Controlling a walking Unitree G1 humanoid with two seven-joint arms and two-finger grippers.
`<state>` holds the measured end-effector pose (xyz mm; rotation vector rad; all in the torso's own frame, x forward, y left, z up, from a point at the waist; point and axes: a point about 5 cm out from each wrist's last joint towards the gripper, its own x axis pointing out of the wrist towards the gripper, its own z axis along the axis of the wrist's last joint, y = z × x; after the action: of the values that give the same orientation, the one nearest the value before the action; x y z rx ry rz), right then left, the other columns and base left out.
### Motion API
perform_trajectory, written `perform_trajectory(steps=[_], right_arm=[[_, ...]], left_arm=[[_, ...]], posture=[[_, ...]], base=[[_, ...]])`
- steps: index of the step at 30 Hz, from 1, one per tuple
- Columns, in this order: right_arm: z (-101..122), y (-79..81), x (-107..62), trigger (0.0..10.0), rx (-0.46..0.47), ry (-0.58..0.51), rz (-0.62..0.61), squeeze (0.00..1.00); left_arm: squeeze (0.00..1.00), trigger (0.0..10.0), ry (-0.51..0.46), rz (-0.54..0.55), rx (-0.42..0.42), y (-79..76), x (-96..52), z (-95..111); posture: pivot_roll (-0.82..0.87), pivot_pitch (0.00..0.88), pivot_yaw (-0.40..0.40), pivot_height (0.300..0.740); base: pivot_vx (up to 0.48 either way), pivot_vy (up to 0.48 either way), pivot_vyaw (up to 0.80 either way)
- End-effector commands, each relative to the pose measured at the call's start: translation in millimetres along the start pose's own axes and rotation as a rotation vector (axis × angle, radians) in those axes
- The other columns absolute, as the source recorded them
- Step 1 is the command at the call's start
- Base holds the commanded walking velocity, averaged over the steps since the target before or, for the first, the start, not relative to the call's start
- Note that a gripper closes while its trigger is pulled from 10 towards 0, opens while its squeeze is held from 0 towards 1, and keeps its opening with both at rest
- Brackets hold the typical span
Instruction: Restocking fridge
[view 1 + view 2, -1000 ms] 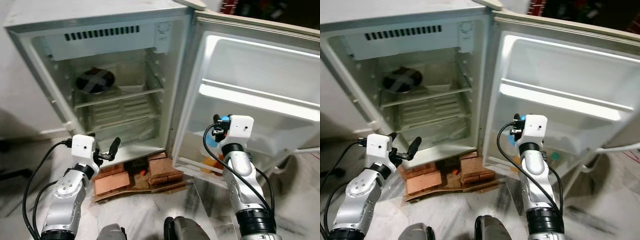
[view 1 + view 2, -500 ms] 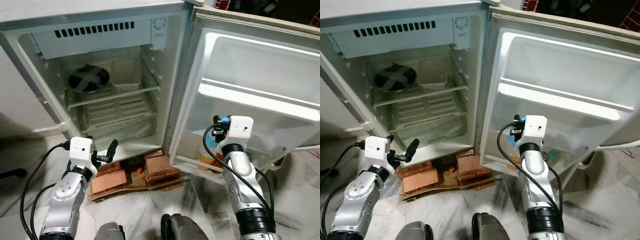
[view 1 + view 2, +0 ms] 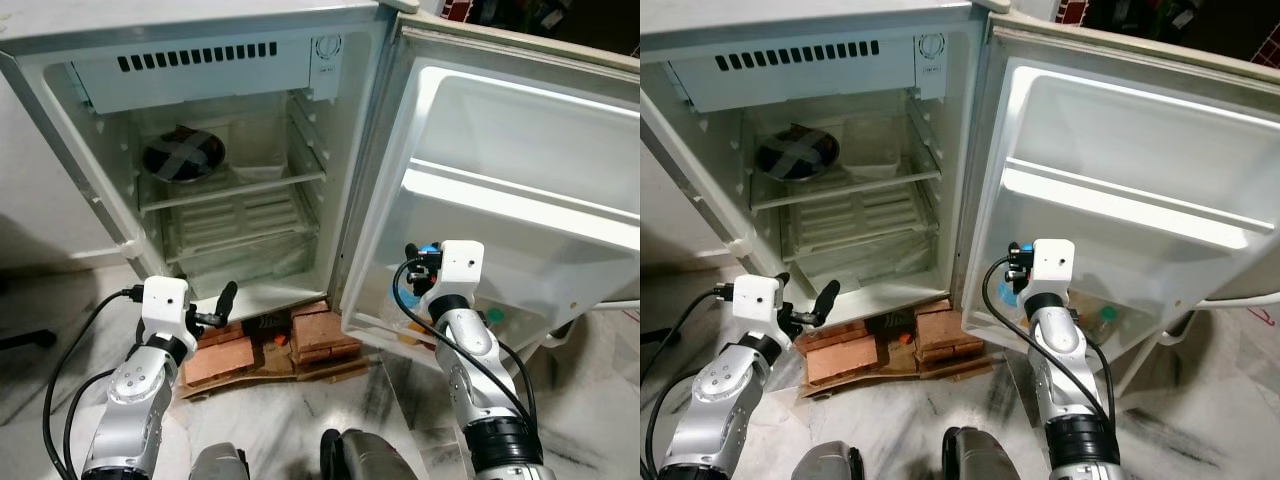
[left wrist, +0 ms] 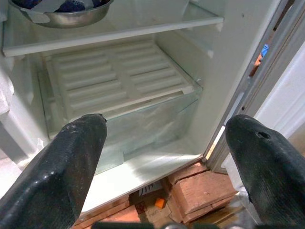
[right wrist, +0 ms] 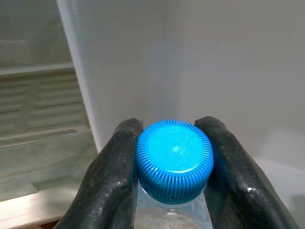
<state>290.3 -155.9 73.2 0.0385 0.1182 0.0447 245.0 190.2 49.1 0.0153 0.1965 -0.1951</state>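
Observation:
The fridge (image 3: 200, 60) stands open, its door (image 3: 520, 130) swung out to the right. My right gripper (image 5: 171, 143) is shut on the blue cap (image 5: 174, 160) of a clear bottle, one finger on each side. It holds the bottle (image 3: 428, 252) just above the door's bottom shelf (image 3: 530, 330), close to the door's hinge side. My left gripper (image 4: 164, 129) is open and holds nothing, low in front of the fridge's bottom compartment (image 4: 143, 167). A steel bowl (image 3: 182, 157) sits on the upper glass shelf.
Something orange (image 3: 410, 335) and a green cap (image 3: 497, 316) show in the door's bottom shelf. The fridge rests on red bricks (image 3: 270, 345) and cardboard. A clear crisper cover (image 4: 119, 81) spans the lower shelf. The floor is marble, and a cable runs at the right (image 3: 620, 303).
My right gripper with the bottle has shifted a little left and lower along the door's bottom shelf. The camera has moved slightly. The left arm is much the same.

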Motion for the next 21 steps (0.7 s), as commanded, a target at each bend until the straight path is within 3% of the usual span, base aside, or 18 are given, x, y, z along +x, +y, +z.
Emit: perform_trajectory(steps=[1, 21], right_arm=[[-0.4, 0.3, -0.9, 10.0, 0.002, -0.001, 0.005, 0.00], [-1.6, -1.8, 0.0, 10.0, -0.003, -0.005, 0.009, 0.00]], left_arm=[[0.00, 10.0, 0.000, -0.008, 0.011, -2.0, -1.0, 1.2], [0.00, 10.0, 0.000, 0.011, 0.025, -0.6, -1.6, 0.5]], posture=[[0.03, 0.101, -0.045, 0.740], [0.03, 0.104, -0.046, 0.622]], base=[[0.000, 0.000, 0.00], [0.000, 0.000, 0.00]])
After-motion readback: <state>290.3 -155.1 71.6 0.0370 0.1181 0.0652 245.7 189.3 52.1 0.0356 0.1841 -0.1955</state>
